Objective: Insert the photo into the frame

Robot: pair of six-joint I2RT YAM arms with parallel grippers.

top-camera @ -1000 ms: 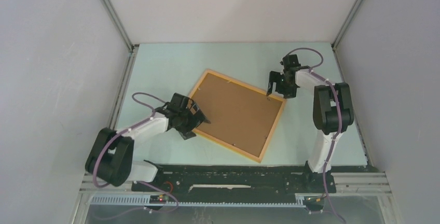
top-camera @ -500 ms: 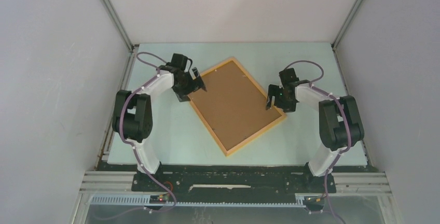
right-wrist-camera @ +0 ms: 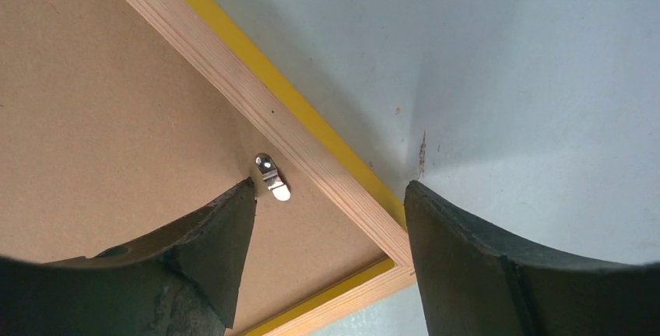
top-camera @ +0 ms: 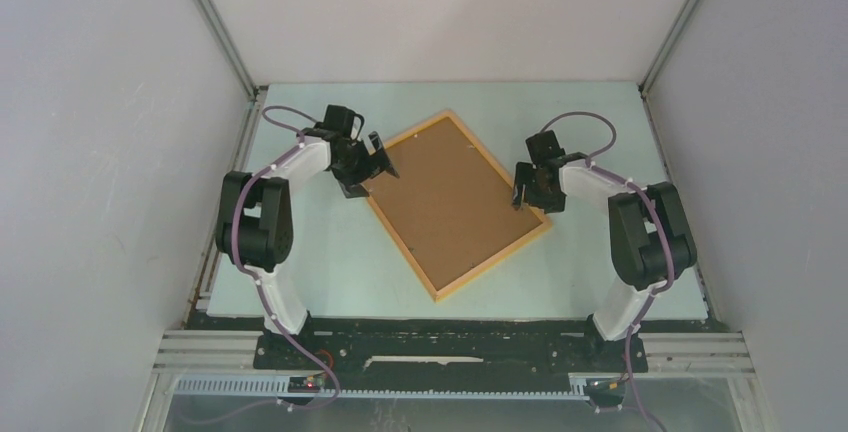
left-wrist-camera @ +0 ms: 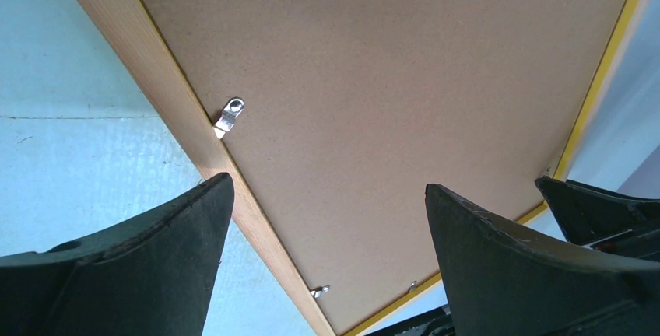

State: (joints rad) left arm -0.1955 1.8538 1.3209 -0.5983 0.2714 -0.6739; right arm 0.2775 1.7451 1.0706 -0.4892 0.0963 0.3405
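You've got the frame [top-camera: 495, 259] face down mid-table, turned diagonal, one corner toward the far edge of the table [top-camera: 320, 282]. The brown backing board [top-camera: 455, 202] sits inside the rails. The photo isn't visible in any view, so you can't tell whether it's already under the board. My read: if it's in, only the clips are left; if not, the board has to come out first.

Your left arm reaches toward the far-left corner. The left pincer [top-camera: 380, 162] is low over the frame side facing the left edge, released, fingers spread wide, holding nothing, with a metal clip [left-wrist-camera: 229, 116] just ahead. Your right pincer [top-camera: 520, 187] is over the frame corner toward the right edge, also released, fingers spread either side of a second clip [right-wrist-camera: 272, 177], gripping nothing.
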